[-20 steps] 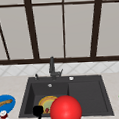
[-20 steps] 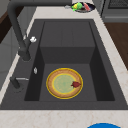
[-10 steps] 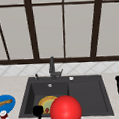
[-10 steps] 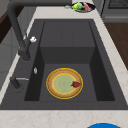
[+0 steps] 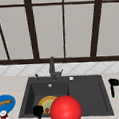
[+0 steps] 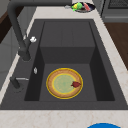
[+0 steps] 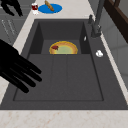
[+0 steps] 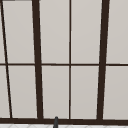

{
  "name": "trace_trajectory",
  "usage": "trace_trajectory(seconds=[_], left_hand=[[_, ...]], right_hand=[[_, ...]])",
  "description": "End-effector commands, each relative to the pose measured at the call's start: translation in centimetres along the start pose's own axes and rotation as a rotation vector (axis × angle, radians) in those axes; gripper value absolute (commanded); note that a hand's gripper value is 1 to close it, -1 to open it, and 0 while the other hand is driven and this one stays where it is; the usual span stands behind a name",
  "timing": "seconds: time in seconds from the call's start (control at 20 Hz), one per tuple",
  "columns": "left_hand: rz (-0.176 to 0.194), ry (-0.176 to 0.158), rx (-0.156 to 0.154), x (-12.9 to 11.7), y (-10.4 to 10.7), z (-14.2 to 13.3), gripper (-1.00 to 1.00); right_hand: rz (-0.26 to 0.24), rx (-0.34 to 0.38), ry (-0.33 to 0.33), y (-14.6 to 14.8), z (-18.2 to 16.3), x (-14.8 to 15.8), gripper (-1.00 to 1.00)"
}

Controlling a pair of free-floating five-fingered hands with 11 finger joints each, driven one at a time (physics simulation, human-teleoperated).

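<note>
A yellow-rimmed plate (image 6: 64, 83) with a small red piece (image 6: 76, 84) on it lies in the dark sink's deep basin (image 6: 67, 45). In the front view a big red ball (image 5: 65, 110) covers part of the plate (image 5: 46, 102). My left hand (image 5: 38, 111) hovers at the sink's front left corner, beside the ball, fingers relaxed and holding nothing; it also appears as the left hand (image 7: 11, 6) in the right side view. My right hand (image 5: 113, 84) hangs over the counter right of the sink. Seen from the right, the right hand (image 7: 15, 67) has straight spread fingers and is empty.
The dark faucet (image 5: 52, 68) stands behind the basin. A blue plate (image 5: 5, 103) with a bread stick and a small red jar (image 5: 3, 116) are on the left counter. A bowl (image 6: 81, 6) of green and red items sits on the right counter.
</note>
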Motion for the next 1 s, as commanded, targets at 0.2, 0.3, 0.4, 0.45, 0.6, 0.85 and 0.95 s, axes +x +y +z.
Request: trace_trajectory(seconds=[0.2, 0.3, 0.4, 0.45, 0.6, 0.85, 0.95], left_hand=[[0.0, 0.0, 0.0, 0.0, 0.0, 0.0, 0.0], [0.0, 0.0, 0.0, 0.0, 0.0, 0.0, 0.0], [0.0, 0.0, 0.0, 0.0, 0.0, 0.0, 0.0], [0.0, 0.0, 0.0, 0.0, 0.0, 0.0, 0.0], [0.0, 0.0, 0.0, 0.0, 0.0, 0.0, 0.0], [0.0, 0.0, 0.0, 0.0, 0.0, 0.0, 0.0], [0.0, 0.0, 0.0, 0.0, 0.0, 0.0, 0.0]], right_hand=[[0.06, -0.009, -0.063, 3.0, 2.9, 3.5, -1.0], [0.063, -0.009, -0.076, 3.8, 3.5, 4.4, -1.0], [0.064, -0.01, -0.081, 4.5, 4.0, 5.4, -1.0], [0.066, -0.01, -0.084, 4.8, 4.3, 5.9, -1.0], [0.066, -0.01, -0.095, 5.9, 5.1, 7.4, -1.0], [0.057, -0.02, -0.067, 7.4, 8.4, 9.0, -1.0], [0.043, -0.02, -0.066, 8.4, 10.1, 9.5, -1.0]])
